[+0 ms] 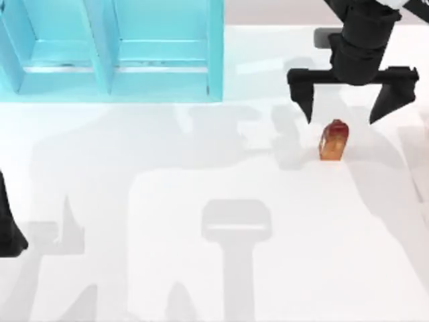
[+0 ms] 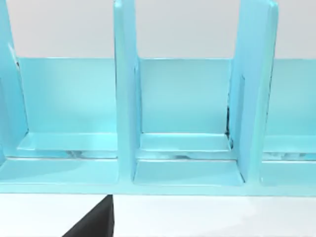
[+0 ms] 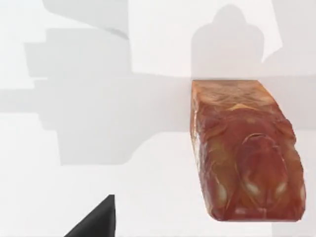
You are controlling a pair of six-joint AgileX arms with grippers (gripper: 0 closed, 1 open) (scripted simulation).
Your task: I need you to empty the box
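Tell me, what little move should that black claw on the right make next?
Probably lift away and retreat: the right pincer hangs open just above the orange-brown packet, which already lies on the white table, outside the blue box. The left arm stays parked at the left edge.

Rendered simulation tabletop, no room: flat white table point(image 1: 201, 268), plain light-blue box point(image 1: 114, 54) with dividers at its far-left edge, hard flat shadows.

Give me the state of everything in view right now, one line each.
Right hand: open, empty, hovering just above the orange pack.
Orange pack: on the table, outside the box, not gripped.
Blue box: visible compartments empty.
Left arm: parked at the table's left edge.
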